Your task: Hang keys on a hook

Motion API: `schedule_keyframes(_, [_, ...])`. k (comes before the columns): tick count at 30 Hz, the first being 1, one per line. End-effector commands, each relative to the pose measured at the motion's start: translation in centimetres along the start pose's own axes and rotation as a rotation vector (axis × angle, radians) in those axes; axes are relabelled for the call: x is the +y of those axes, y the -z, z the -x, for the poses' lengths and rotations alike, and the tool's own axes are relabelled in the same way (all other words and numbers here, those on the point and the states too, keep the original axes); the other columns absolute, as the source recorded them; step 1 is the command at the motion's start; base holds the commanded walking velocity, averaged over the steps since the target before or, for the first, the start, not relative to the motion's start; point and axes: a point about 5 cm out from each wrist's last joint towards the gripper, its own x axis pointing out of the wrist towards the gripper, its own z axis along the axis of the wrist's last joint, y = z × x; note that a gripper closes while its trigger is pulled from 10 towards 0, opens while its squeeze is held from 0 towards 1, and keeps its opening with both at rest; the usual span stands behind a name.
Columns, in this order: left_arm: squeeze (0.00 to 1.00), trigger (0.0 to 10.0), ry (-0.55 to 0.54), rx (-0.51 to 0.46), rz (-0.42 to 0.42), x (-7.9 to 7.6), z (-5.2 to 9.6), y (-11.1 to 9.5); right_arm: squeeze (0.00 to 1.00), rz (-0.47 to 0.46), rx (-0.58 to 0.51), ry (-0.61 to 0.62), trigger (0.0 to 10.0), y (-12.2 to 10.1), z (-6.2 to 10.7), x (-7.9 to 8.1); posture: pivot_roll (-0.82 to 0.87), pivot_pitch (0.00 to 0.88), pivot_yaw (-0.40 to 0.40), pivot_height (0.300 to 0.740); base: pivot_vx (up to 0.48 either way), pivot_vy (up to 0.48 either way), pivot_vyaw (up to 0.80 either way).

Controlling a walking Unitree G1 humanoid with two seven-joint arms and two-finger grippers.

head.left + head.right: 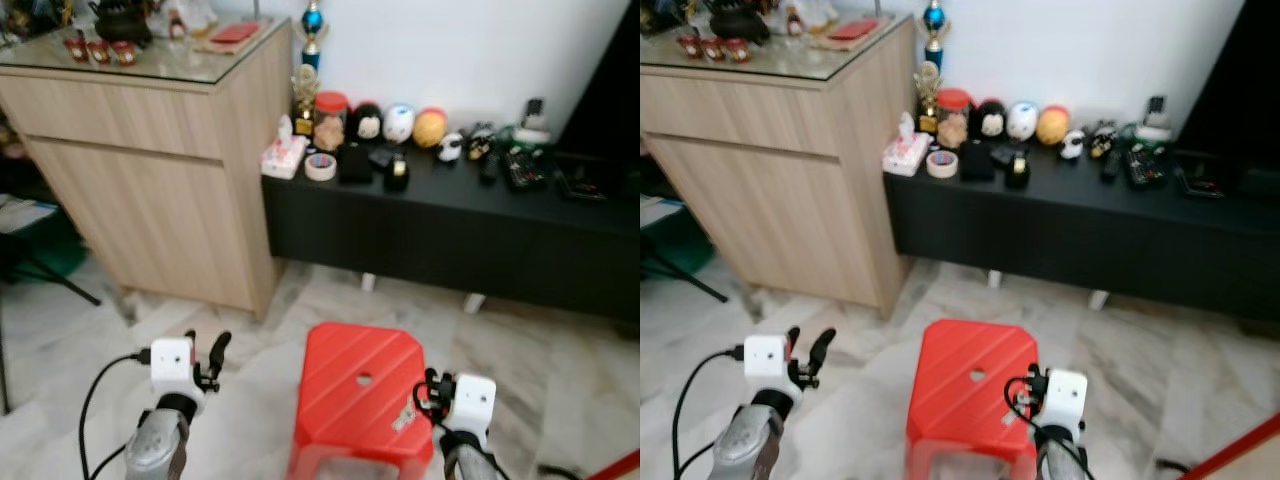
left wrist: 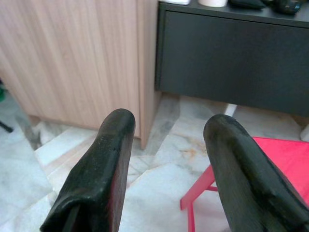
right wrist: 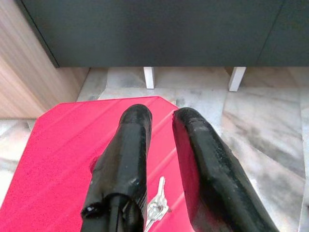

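- Here, the keys (image 3: 158, 204) lie on the red stool (image 1: 361, 385), near its right front edge, seen between the right gripper's fingers in the right wrist view.
- The right gripper (image 3: 161, 121) hovers well above the stool top, over the keys; its fingers are slightly apart and hold nothing.
- The left gripper (image 2: 166, 128) is raised over the marble floor (image 1: 250, 340) to the left of the stool, fingers wide apart and empty.
- The stool stands on the floor in front of a low black bench (image 1: 450, 225), with a round hole (image 1: 364, 379) in the middle of its seat.
- On the bench, from the left: a tissue box (image 1: 284, 155), a tape roll (image 1: 320, 167), a jar (image 1: 329, 120) with a red lid holding something pale that I cannot make out, a row of round figurines (image 1: 398, 123), then small dark gadgets (image 1: 520, 165) toward the right.
- A trophy (image 1: 313, 30) with a blue ball stands behind the jar, against the white wall.
- A wooden cabinet (image 1: 150, 180) stands left of the bench, touching its end; small red items (image 1: 98, 49) and a red flat thing (image 1: 235, 33) rest on its glass top.
- No hook can be made out.
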Motion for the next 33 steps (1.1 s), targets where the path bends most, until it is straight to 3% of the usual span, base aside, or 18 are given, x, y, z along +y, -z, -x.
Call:
schedule_keyframes(1, [0.00,10.0,-0.005,0.017,0.006,0.2,0.0,0.3,0.00,-0.002,0.017,-0.003,10.0,0.3,0.1,0.0,0.04,0.012,-0.058,0.666,0.000,0.000,0.00])
schedule_keyframes(33, [0.00,10.0,0.006,0.031,0.003,0.0,-0.6,0.3,0.00,0.034,0.117,-0.029,10.0,1.1,-0.6,0.4,0.04,0.018,-0.059,0.647,0.000,0.000,0.00])
